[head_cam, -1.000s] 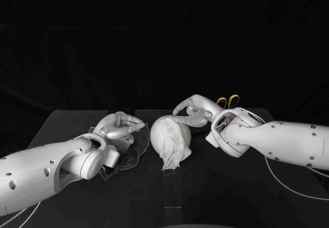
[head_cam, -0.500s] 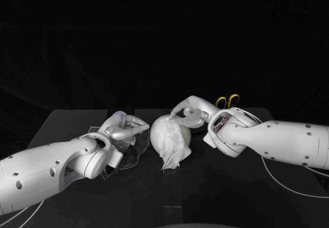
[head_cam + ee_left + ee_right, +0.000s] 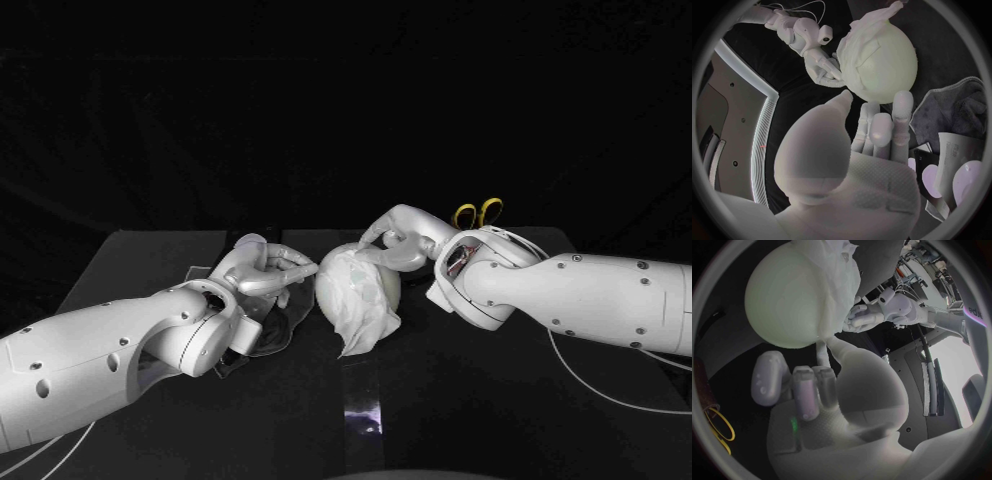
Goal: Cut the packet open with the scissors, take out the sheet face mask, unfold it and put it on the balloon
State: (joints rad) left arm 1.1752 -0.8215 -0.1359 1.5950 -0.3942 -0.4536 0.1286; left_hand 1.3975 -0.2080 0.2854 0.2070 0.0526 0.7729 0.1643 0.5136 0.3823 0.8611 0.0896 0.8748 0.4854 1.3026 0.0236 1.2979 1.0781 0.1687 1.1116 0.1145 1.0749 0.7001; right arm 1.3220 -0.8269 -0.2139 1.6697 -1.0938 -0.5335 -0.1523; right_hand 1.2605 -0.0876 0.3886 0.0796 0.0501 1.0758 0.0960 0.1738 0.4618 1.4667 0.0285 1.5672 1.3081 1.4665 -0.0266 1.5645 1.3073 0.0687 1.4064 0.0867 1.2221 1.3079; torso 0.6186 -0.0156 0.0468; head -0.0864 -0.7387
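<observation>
The left hand (image 3: 264, 268) hovers just beside the balloon (image 3: 892, 65), its fingers curled in close together and gripping nothing. Under it on the desk (image 3: 476, 400) lies the opened packet (image 3: 281, 318). It is a thin, opaque printed packet that looks light and slippery, and it would probably skid if the wrist brushes it.

The balloon sits mid-desk with the sheet face mask (image 3: 351, 300) draped over its near side, and a crumpled tail of the mask hangs down to the desk. The mask looks limp, damp and clingy, and easy to tear. I would take it by its free edges, especially that bunched tail, and smooth it outward rather than pull. The balloon is light and springy, so it will likely roll under any push and needs a soft steadying touch on its bare side.

The right hand (image 3: 397, 238) has its fingertips against the balloon's top at the mask's edge. I cannot tell whether they pinch the sheet or only press it. Behind that wrist lie the scissors (image 3: 480, 213), well apart from the balloon and out of the way.
</observation>
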